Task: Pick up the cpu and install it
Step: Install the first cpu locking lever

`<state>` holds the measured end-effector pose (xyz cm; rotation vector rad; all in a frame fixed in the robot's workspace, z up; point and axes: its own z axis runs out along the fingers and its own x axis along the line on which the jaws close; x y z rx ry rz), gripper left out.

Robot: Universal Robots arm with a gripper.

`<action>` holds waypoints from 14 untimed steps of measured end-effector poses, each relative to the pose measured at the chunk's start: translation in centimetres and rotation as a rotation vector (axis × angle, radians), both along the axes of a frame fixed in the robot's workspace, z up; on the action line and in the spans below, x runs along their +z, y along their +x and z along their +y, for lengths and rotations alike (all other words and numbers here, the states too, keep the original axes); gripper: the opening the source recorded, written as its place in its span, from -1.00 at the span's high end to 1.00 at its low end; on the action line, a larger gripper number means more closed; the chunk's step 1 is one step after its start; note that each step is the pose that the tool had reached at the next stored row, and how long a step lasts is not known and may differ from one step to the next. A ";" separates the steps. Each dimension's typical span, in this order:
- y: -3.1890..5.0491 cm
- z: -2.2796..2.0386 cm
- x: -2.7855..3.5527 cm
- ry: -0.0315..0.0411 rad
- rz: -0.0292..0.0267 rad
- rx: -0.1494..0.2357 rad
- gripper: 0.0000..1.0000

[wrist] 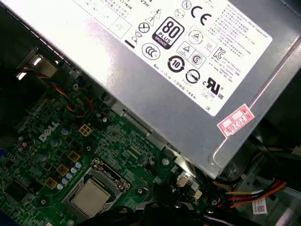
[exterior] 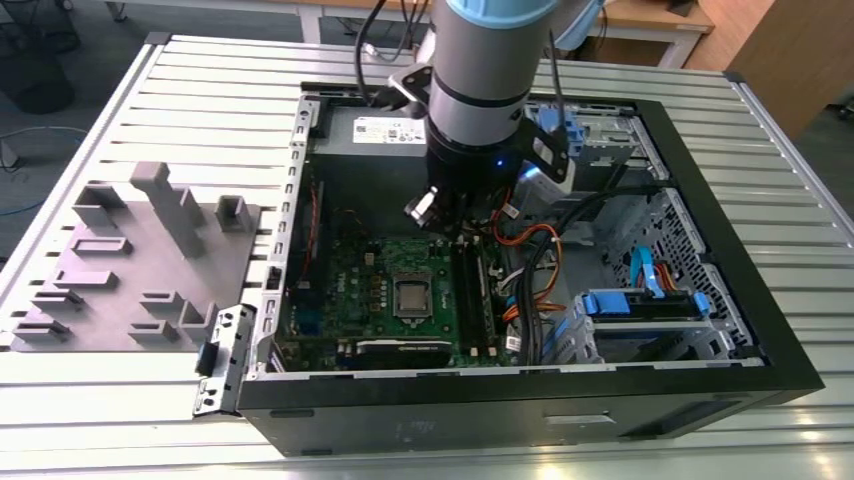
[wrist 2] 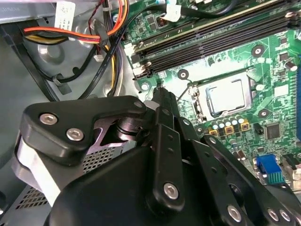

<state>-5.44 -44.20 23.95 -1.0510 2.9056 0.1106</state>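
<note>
Black end effector (wrist 2: 160,94) grip state unclear, cpu (wrist 2: 225,97) seated in motherboard (wrist 2: 263,61) socket, cables (wrist 2: 101,35) beside.

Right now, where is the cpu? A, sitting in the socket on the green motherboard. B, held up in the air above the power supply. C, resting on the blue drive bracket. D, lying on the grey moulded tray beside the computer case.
A: the cpu sits flat inside the socket frame on the green motherboard, seen in both wrist views, with the gripper beside it and not touching it.
</note>
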 end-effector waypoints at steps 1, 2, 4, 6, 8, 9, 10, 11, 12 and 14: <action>-0.03 0.03 -0.09 0.0001 0.0000 0.000 0.79; -0.08 0.06 -0.18 -0.0001 0.0000 0.001 0.79; -0.23 0.09 -0.31 0.0000 0.0000 0.002 0.79; -0.36 0.09 -0.36 -0.0005 0.0001 0.002 0.79; -0.44 0.10 -0.38 -0.0013 0.0002 0.003 0.79; -0.47 0.09 -0.39 -0.0019 0.0001 0.004 0.79; -0.49 0.09 -0.40 -0.0025 0.0001 0.004 0.79; -0.51 0.08 -0.40 -0.0032 0.0001 0.005 0.79; -0.52 0.07 -0.40 -0.0037 0.0001 0.005 0.79; -0.55 0.03 -0.42 -0.0045 -0.0001 0.007 0.79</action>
